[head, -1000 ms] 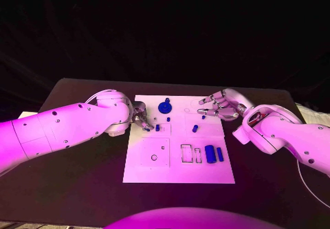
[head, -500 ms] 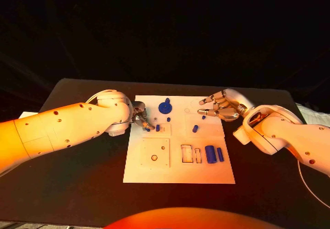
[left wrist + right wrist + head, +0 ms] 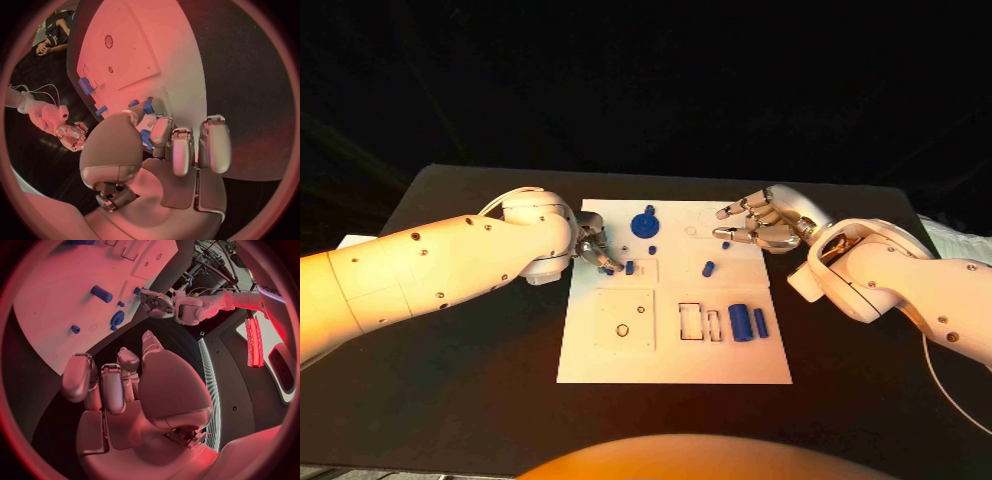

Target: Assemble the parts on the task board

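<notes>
The white task board [image 3: 675, 350] lies mid-table. My left hand [image 3: 596, 248] is low over its left edge, thumb and a finger just above a small blue part [image 3: 145, 138] beside a standing blue peg [image 3: 630, 267]. Over the board's upper right edge my right hand [image 3: 762, 228] hovers with fingers apart, holding nothing. A round blue gear-like part [image 3: 646, 224] sits at the top of the board. A short blue peg [image 3: 710, 268] lies in the middle, and two blue blocks [image 3: 749, 323] lie lower right. The right wrist view shows the gear [image 3: 117, 318] and the peg [image 3: 101, 293].
Empty outlined recesses [image 3: 694, 321] sit left of the blue blocks, and a square panel with a small hole [image 3: 625, 322] is at the board's lower left. Black table [image 3: 459, 380] surrounds the board on all sides.
</notes>
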